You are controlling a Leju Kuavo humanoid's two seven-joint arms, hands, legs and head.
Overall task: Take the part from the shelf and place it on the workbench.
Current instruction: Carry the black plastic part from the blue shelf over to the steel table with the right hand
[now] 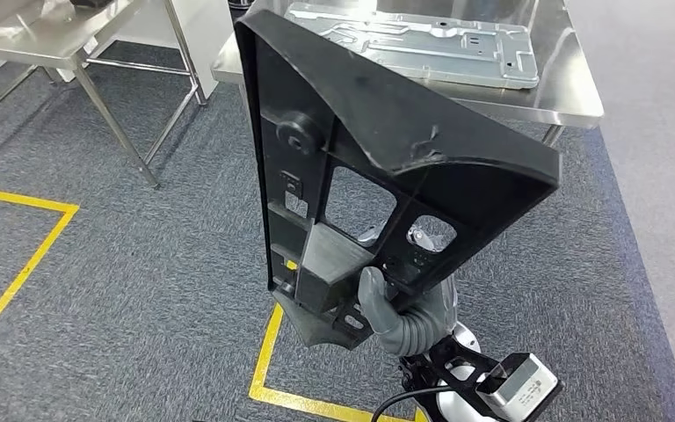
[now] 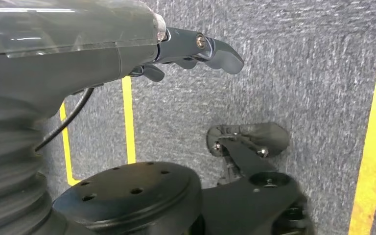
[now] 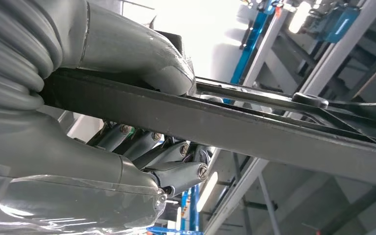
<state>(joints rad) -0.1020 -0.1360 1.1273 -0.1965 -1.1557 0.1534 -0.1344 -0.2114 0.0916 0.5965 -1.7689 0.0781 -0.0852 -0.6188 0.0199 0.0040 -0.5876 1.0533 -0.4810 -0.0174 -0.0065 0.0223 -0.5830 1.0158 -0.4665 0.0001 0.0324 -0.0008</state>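
Note:
A large black plastic part, a ribbed panel with cut-out windows, is held upright in front of me. My right hand grips its lower edge, thumb on the near face and fingers behind. The right wrist view shows the thumb pressed on the part's black rail and the fingers curled under it. My left hand hangs over the carpet, holding nothing, its fingers loosely bent. The steel workbench stands ahead, partly hidden by the part.
A flat silver metal plate lies on the workbench. A second steel table with slanted legs stands at the far left. Yellow tape lines mark the grey carpet at the left and near my feet.

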